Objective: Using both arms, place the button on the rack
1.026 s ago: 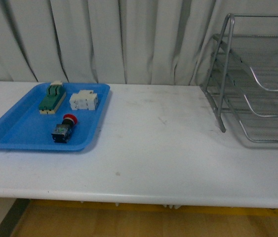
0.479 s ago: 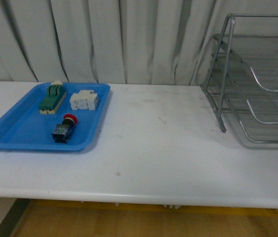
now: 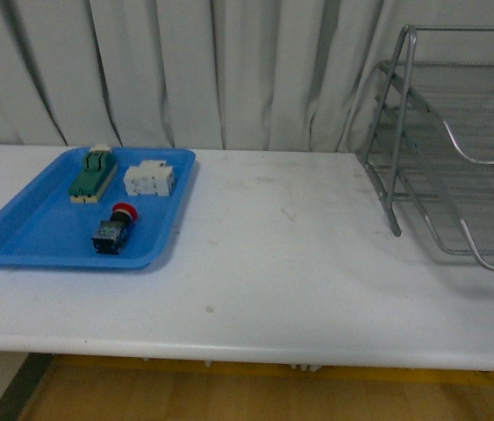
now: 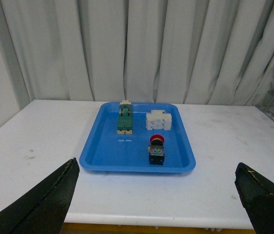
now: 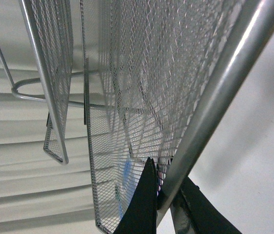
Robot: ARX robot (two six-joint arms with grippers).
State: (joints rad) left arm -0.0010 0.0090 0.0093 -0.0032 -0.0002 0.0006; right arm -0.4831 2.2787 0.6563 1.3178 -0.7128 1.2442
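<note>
A: What is changing over on the right?

B: The wire-mesh rack's middle basket is sliding out. Its front rim is sitting lower in the front view than a second ago, while the rack's near post is staying where it was. The right tool (image 5: 166, 187) is pinching that rim, so I judge it is pulling the basket out.

A: And the button?

B: The button (image 3: 112, 230) is lying untouched in the blue tray (image 3: 36, 230) on the desk (image 3: 299, 263), well apart from the rack. The left tool (image 4: 155, 165) is hanging spread wide, facing the button. The pickup is likely coming next.
</note>
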